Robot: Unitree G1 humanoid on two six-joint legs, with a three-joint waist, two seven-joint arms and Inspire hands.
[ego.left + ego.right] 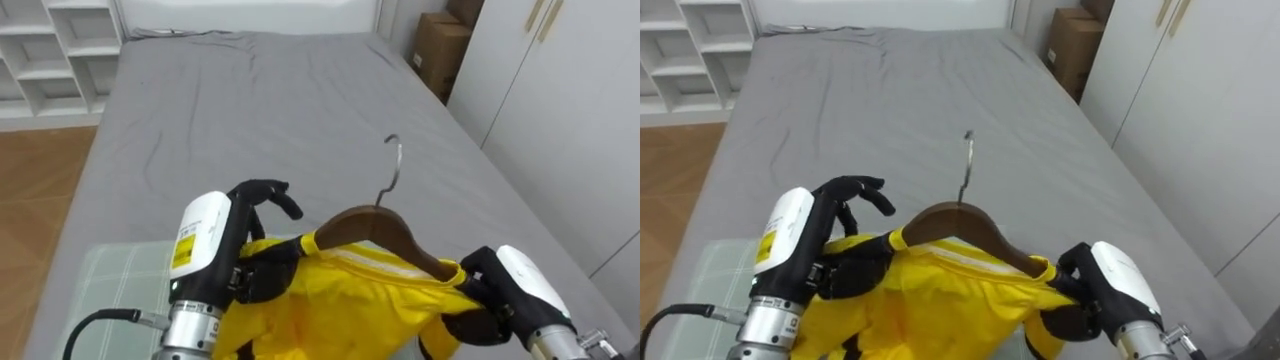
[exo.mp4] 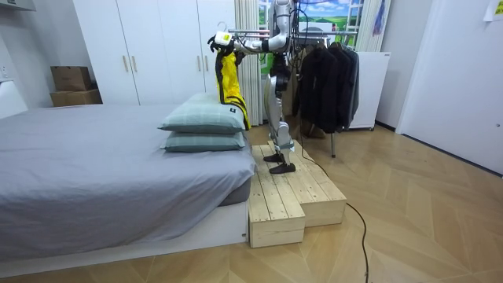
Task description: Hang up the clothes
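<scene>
A yellow garment (image 1: 330, 305) hangs on a brown wooden hanger (image 1: 370, 228) whose metal hook (image 1: 395, 160) points up and away from me. My left hand (image 1: 255, 265) is opening a little at the hanger's left shoulder and the yellow cloth there. My right hand (image 1: 485, 285) grips the hanger's right end through the cloth. In the room view I stand on a wooden platform (image 2: 287, 192) at the bed's side, holding the yellow garment (image 2: 229, 79) high over the pillows, with the clothes rack (image 2: 259, 33) just behind me.
Below the garment lies the grey bed (image 1: 280, 100), with a pale green pillow (image 1: 110, 290) at the lower left. Dark clothes (image 2: 326, 75) hang on the rack. White wardrobes (image 1: 560, 120), a cardboard box (image 1: 440, 50) and white shelves (image 1: 50, 50) border the bed.
</scene>
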